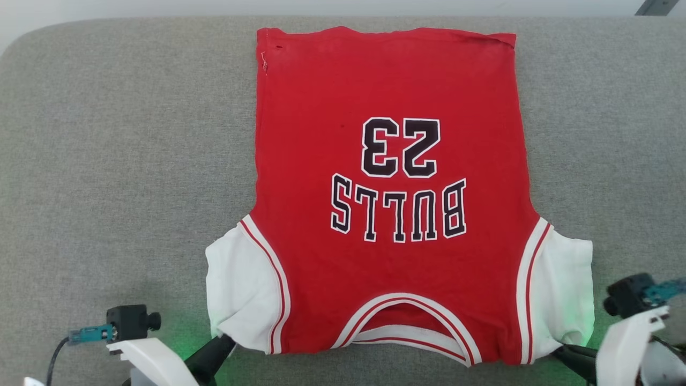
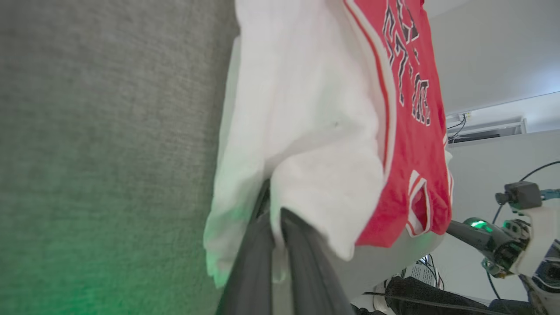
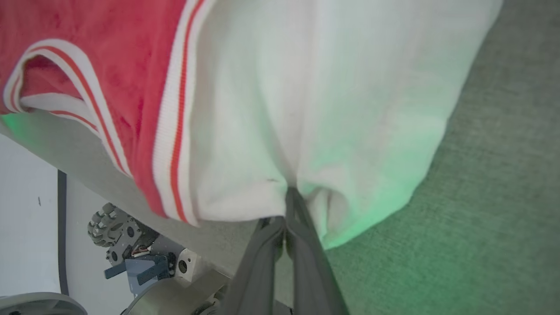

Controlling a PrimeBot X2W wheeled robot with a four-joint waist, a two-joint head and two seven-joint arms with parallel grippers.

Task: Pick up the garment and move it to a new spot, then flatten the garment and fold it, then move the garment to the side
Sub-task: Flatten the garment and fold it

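Observation:
The garment (image 1: 391,203) is a red jersey with white short sleeves and dark lettering, spread flat on the grey cushion (image 1: 107,161), collar toward me. My left gripper (image 1: 222,343) is shut on the near edge of the left white sleeve (image 2: 315,144); its dark fingers (image 2: 302,245) pinch the cloth. At the lower right, my right gripper (image 1: 563,351) is shut on the right white sleeve (image 3: 332,100), whose hem bunches at the fingertips (image 3: 292,197).
The cushion's front edge (image 3: 218,236) runs just below the collar, with the robot's base and wheel (image 3: 105,223) beneath. Bare grey fabric lies to the garment's left and right. In the left wrist view the right arm (image 2: 503,240) is seen.

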